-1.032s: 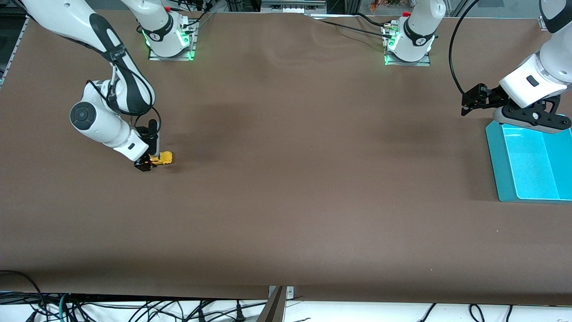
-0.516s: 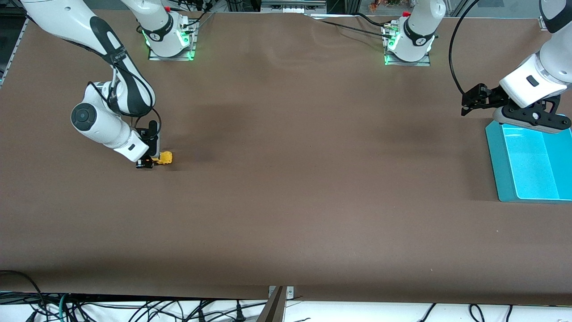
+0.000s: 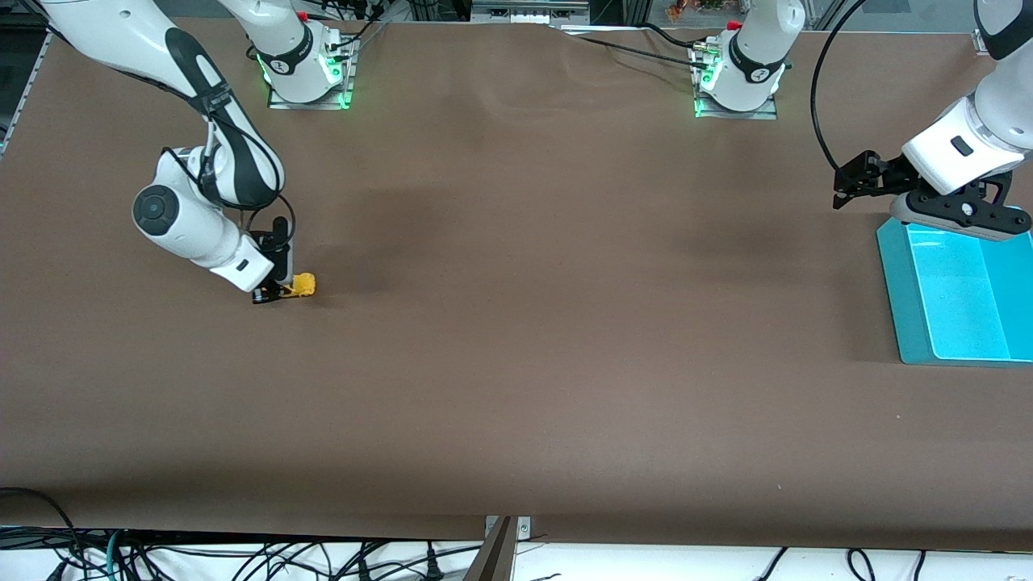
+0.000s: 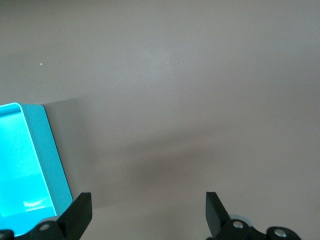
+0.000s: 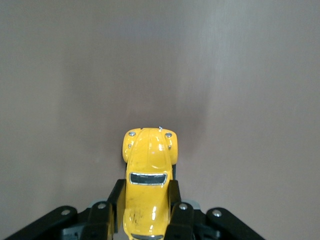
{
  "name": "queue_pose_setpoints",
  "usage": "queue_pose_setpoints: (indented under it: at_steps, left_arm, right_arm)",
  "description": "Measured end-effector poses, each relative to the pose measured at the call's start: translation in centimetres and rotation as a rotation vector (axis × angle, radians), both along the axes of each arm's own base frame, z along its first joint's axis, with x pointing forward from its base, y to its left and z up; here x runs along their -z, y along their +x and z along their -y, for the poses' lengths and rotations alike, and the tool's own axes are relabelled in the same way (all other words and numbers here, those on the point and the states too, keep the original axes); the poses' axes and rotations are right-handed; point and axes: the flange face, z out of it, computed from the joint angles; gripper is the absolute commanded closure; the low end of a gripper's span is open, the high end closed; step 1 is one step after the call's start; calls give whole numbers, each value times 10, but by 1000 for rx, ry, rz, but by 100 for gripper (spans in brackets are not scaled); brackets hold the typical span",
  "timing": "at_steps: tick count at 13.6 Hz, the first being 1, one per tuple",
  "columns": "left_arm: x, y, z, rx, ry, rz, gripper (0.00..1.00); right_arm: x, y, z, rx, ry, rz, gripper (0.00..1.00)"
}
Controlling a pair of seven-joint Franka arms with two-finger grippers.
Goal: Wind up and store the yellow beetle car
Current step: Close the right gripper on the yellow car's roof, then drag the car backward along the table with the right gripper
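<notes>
The right claw (image 3: 278, 290) sat low at the brown tabletop (image 3: 516, 339), toward the right arm's end, with its fingers (image 5: 172, 200) closed against both flanks of the yellow beetle car (image 3: 302, 284). In the right wrist view the car (image 5: 148, 187) pointed away from the claw (image 5: 145, 210), its rounded hood and two small headlights sticking out past the fingertips and its dark windscreen sitting level between them. Whether its wheels touched the tabletop could not be told.

The left arm waited at its own end of the tabletop. The left claw (image 3: 843, 190) hung above bare tabletop, just beside the corner of the teal bin (image 3: 896, 282) that lay farthest from the front camera. Its two fingers (image 4: 80, 212) stood wide apart with nothing between them, and the left wrist view caught the bin's (image 4: 52, 160) rim and bright interior alongside one finger.
</notes>
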Motion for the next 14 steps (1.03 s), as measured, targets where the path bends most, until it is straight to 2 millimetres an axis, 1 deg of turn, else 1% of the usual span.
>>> queue_pose_setpoints:
  at_steps: [2,3,6,9,11,12,14]
  left_arm:
    - [0,0,0,0,0,0,0]
    - [0,0,0,0,0,0,0]
    - [0,0,0,0,0,0,0]
    - [0,0,0,0,0,0,0]
    - [0,0,0,0,0,0,0]
    - [0,0,0,0,0,0,0]
    - [0,0,0,0,0,0,0]
  right_arm:
    - [-2,-1,-21,0,12,1,95]
    - [-3,-1,-25,0,16,2,95]
    - [5,0,-27,6,23,15,95]
    - [4,0,-25,10,24,17,95]
    - [4,1,-16,18,23,18,95]
    - [4,2,-7,21,23,19,95]
    - [4,5,21,22,21,24,95]
